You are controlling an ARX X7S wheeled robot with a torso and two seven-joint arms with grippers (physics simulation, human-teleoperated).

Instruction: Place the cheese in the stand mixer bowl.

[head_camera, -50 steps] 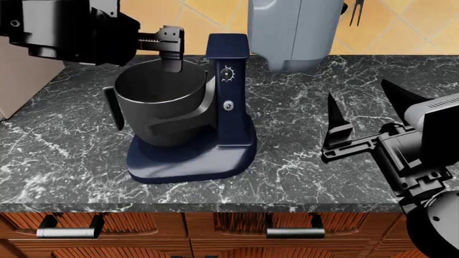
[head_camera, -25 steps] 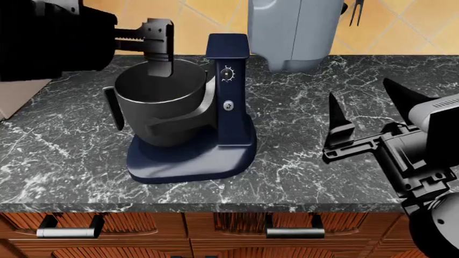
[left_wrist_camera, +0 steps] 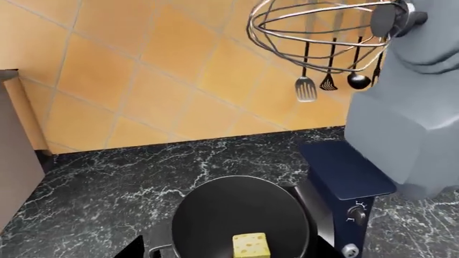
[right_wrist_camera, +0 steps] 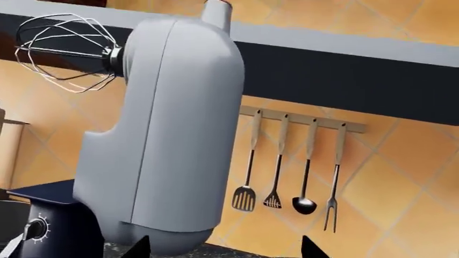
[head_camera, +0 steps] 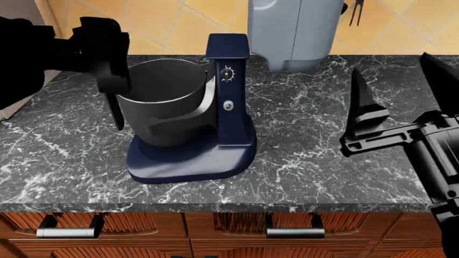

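The cheese (left_wrist_camera: pixel 251 245), a small pale-yellow wedge with holes, lies on the bottom of the dark grey stand mixer bowl (left_wrist_camera: pixel 215 215). My left gripper (left_wrist_camera: pixel 229 251) hangs open above the bowl, its two tips wide apart on either side and holding nothing. In the head view the left gripper (head_camera: pixel 113 59) is a dark shape over the left rim of the bowl (head_camera: pixel 161 88), which sits on the navy-blue mixer (head_camera: pixel 228 80); the cheese does not show there. My right gripper (head_camera: pixel 394 72) stands open over the counter at the right, empty.
The navy mixer's light grey head (head_camera: pixel 294 32) with a wire whisk (right_wrist_camera: pixel 64 54) is tilted up by the tiled wall. Utensils (right_wrist_camera: pixel 287 177) hang on a wall rail. The black marble counter (head_camera: pixel 301 134) ends at a front edge above wooden drawers (head_camera: pixel 294 232).
My left gripper has drawn back leftward from over the bowl's middle to its left rim. The right gripper has shifted right and a little higher.
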